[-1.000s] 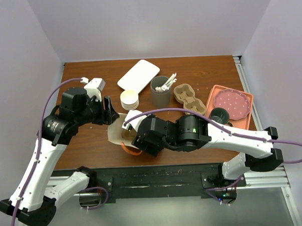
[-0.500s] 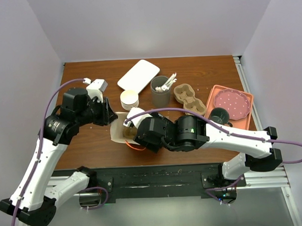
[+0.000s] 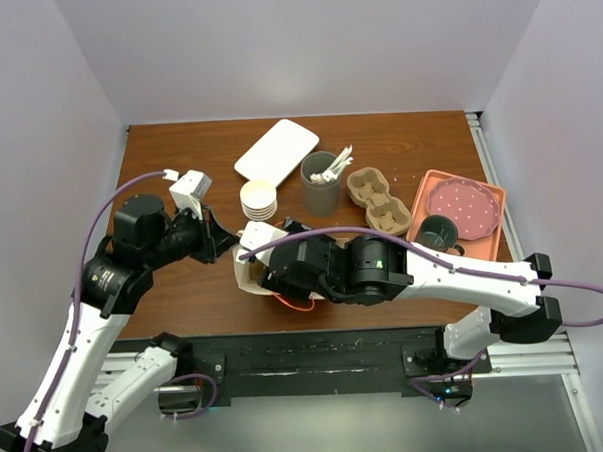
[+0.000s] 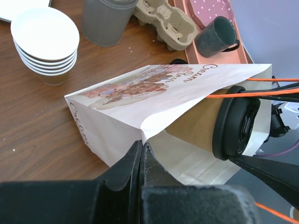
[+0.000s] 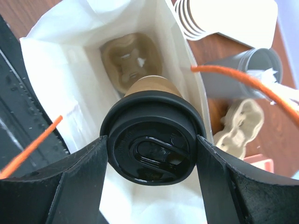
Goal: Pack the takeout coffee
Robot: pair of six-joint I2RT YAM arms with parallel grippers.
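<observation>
The takeout coffee (image 5: 152, 140), a brown-sleeved cup with a round black lid (image 4: 236, 126), lies sideways in the mouth of a white paper bag (image 4: 135, 98). My right gripper (image 5: 152, 154) is shut on it, one finger pressing each side of the lid. The bag (image 5: 70, 79) stands upright on the table with a moulded cup carrier (image 5: 128, 63) at its bottom. My left gripper (image 4: 141, 144) is shut on the edge of the bag's opening. From above, the right arm hides most of the bag (image 3: 241, 271), and the left gripper (image 3: 222, 241) sits at the bag's left side.
A stack of lidless cream cups (image 3: 259, 199) and a grey cup of white utensils (image 3: 320, 182) stand just behind the bag. Cardboard carriers (image 3: 377, 201), a pink tray (image 3: 482, 238) with a dark mug (image 3: 437, 230), and a white rectangular plate (image 3: 276, 150) lie further back and right.
My left gripper has closed on the bag's edge. The right gripper has moved the coffee slightly toward the back in the bag's mouth.
</observation>
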